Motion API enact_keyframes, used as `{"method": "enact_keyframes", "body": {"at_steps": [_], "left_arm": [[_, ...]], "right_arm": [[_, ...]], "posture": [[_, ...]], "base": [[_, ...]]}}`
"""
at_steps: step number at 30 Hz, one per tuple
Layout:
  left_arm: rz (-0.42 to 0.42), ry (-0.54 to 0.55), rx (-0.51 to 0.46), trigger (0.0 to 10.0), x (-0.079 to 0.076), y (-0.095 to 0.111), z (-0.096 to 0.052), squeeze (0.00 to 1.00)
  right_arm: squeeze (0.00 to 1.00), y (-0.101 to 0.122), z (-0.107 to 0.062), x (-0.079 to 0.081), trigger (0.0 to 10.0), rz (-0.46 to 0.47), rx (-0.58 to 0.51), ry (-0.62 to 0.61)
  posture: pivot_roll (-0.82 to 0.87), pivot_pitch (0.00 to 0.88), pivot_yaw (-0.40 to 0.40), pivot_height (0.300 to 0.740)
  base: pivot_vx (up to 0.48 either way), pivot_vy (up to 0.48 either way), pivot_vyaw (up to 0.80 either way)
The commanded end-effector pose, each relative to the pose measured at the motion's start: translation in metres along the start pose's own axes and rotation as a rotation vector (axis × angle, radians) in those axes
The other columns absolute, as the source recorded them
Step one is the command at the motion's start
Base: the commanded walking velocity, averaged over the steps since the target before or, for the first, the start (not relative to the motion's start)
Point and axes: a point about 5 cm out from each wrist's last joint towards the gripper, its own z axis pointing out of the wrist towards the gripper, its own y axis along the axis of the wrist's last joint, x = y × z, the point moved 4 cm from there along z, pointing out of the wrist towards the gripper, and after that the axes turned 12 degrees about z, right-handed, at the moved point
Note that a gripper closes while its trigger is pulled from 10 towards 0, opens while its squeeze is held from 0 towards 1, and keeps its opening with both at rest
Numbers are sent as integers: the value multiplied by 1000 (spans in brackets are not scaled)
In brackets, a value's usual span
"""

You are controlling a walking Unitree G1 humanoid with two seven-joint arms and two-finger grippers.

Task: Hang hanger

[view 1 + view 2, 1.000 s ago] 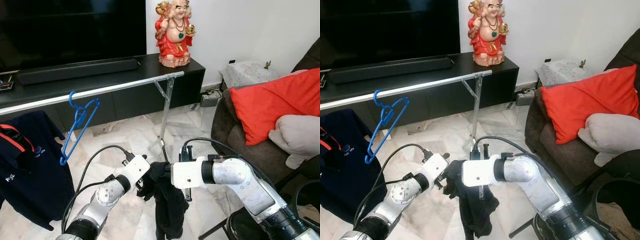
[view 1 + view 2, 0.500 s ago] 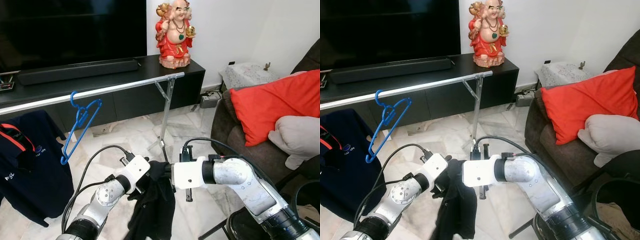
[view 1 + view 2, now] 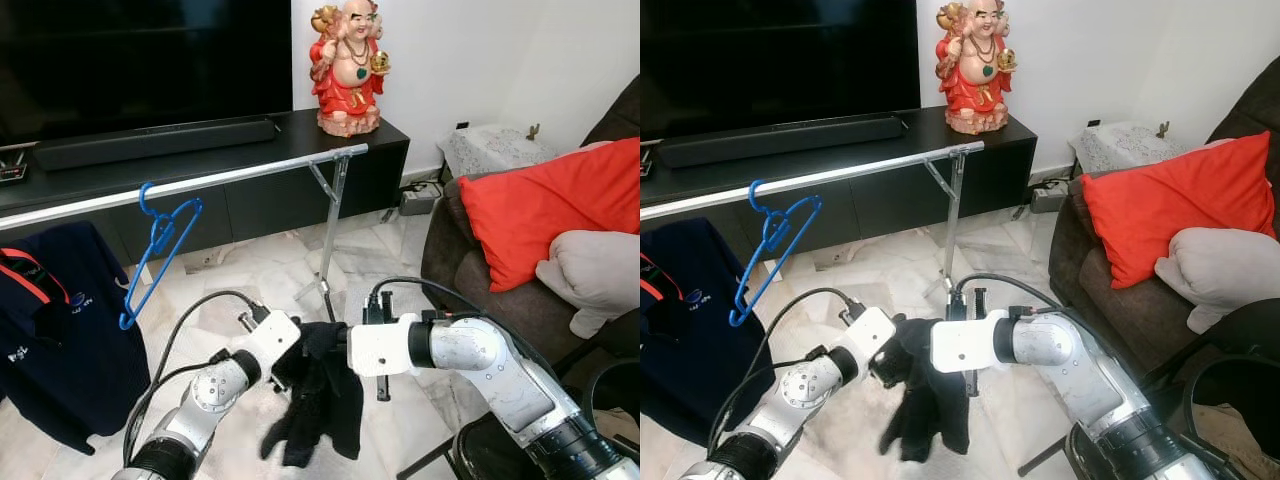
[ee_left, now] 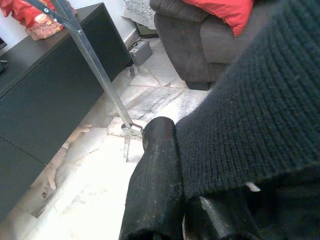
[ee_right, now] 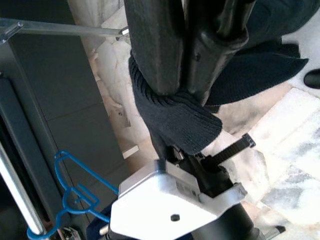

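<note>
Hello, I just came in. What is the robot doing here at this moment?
The robot holds a black knitted garment between its two arms, low over the marble floor. The right tool is shut on the cloth, and the left tool grips it from the other side. An empty blue hanger hangs on the metal rail, beside a dark blue shirt. The garment is not yet on any hanger.

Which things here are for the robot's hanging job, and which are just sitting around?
For the job:
- blue hanger on the rail
- black garment, gripped by the left gripper and right gripper

Just sitting around:
- red statue
- red cushion
- sofa
- navy shirt
- soundbar
</note>
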Motion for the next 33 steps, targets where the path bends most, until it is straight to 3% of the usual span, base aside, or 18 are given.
{"method": "enact_keyframes", "body": {"at_steps": [1, 14, 15, 29, 33], "left_arm": [[-17, -2, 7, 0, -1, -2, -1, 0], [-14, -3, 9, 0, 0, -1, -1, 0], [-14, -3, 9, 0, 0, -2, -1, 0], [-9, -10, 18, 0, -1, -3, -1, 0], [-3, -17, 27, 0, -2, -4, -1, 0]], "right_arm": [[0, 0, -2, -4, 10000, 3, -1, -24], [0, -13, -3, -1, 10000, 39, 36, -28], [1000, -16, -3, -1, 10000, 38, 50, -30], [1000, -36, -7, 4, 10000, 71, 136, -33], [1000, -48, -12, 10, 10000, 119, 195, -12]], "posture": [[17, 50, 9, 740], [17, 51, 10, 740], [17, 51, 10, 740], [18, 53, 11, 740], [17, 53, 12, 740]], "base": [[0, 0, 0], [0, 0, 0], [0, 0, 0], [0, 0, 0], [0, 0, 0]]}}
